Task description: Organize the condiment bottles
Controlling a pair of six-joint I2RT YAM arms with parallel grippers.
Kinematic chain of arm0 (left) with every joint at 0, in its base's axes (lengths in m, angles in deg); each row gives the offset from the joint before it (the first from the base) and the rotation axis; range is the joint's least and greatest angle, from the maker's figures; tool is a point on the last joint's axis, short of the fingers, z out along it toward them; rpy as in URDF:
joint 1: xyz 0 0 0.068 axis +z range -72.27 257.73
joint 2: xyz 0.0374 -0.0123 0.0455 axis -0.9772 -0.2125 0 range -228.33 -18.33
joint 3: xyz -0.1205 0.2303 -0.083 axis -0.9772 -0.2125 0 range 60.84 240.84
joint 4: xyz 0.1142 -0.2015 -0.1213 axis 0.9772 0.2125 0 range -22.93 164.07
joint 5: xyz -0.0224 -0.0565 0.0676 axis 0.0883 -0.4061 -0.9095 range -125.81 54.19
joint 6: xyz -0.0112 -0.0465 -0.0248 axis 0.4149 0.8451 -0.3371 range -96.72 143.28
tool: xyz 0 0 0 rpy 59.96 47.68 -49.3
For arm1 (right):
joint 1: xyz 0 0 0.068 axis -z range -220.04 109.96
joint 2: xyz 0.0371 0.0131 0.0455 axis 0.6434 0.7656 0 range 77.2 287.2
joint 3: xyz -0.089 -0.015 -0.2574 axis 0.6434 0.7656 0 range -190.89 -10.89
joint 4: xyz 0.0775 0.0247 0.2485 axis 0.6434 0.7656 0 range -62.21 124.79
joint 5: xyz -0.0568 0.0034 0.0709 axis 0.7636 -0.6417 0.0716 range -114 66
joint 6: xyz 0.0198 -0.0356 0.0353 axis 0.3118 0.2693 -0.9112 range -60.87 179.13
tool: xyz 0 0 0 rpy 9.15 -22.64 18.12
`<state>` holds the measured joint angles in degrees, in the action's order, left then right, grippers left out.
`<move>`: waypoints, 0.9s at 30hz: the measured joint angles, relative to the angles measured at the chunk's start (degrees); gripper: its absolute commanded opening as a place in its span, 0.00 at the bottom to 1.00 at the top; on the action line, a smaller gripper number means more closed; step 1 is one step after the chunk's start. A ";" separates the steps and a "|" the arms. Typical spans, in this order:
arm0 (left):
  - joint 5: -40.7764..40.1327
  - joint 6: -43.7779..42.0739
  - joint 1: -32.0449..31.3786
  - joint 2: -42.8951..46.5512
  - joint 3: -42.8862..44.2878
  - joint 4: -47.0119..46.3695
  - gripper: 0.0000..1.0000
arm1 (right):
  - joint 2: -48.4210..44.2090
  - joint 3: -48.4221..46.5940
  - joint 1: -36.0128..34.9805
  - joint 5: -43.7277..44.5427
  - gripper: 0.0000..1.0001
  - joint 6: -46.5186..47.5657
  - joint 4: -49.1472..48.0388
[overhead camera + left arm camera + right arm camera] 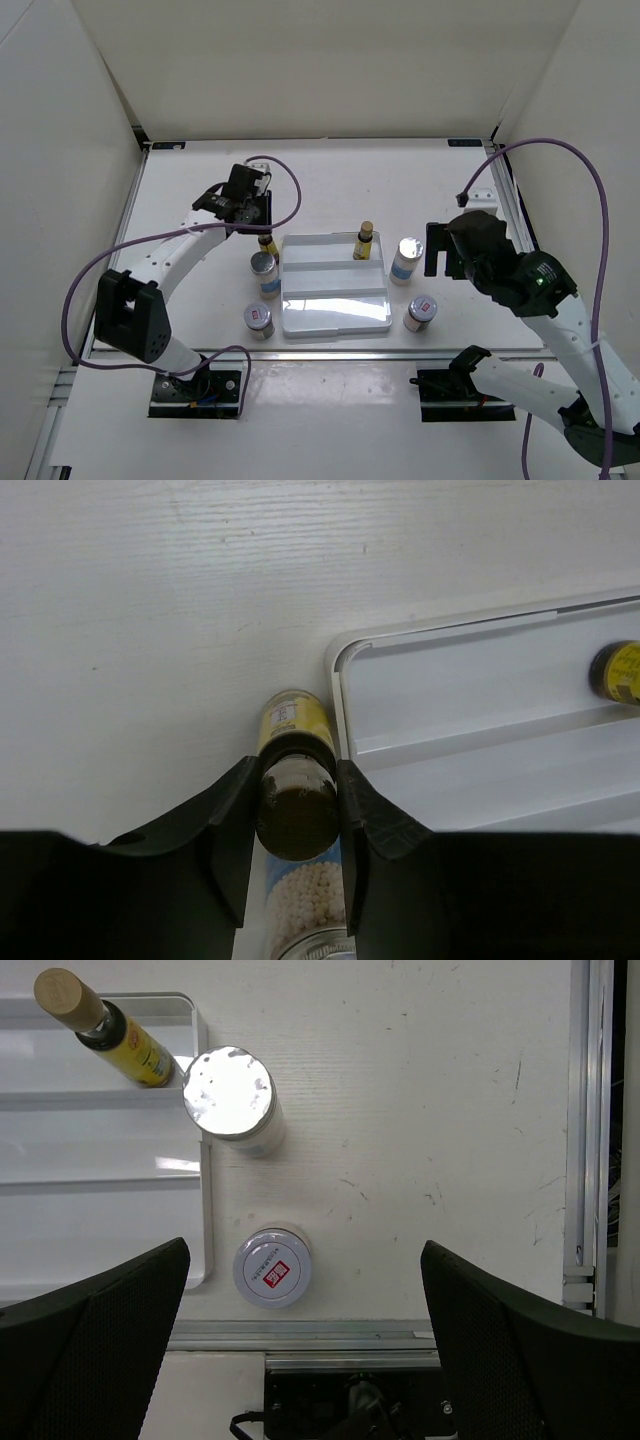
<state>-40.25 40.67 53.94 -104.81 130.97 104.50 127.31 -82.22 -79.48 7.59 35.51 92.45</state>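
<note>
My left gripper [252, 218] [297, 780] is shut on a slim dark-amber bottle [267, 244] [292, 780] with a yellow label, just left of the tray's far left corner. A white blue-label bottle [264, 272] [305, 900] stands right in front of it. The second amber bottle [364, 240] [110, 1030] stands on the tray's back step. The second white bottle [406, 260] [229, 1095] stands just right of the tray. Short silver-lidded jars stand at the front left [258, 318] and front right [421, 313] [272, 1268]. My right gripper [437, 250] [303, 1250] is open and empty above the right jar.
The white stepped tray [335, 300] [480, 680] [90, 1150] lies mid-table, holding only one amber bottle. A metal rail [400, 1335] runs along the table's front edge. White walls enclose the back and sides. A purple cable [290, 195] loops beside the left wrist.
</note>
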 measured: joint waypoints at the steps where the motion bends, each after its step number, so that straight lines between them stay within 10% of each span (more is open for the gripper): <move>1: -0.46 0.00 -0.24 0.09 0.35 0.63 0.16 | -0.07 0.00 0.00 0.00 1.00 0.00 0.04; 27: -9.66 1.22 -14.51 -7.82 13.11 4.11 0.11 | -1.14 1.62 0.00 0.68 1.00 -0.39 1.62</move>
<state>-49.92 41.89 39.43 -112.63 144.08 108.61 126.17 -80.60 -79.48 8.27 35.12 94.07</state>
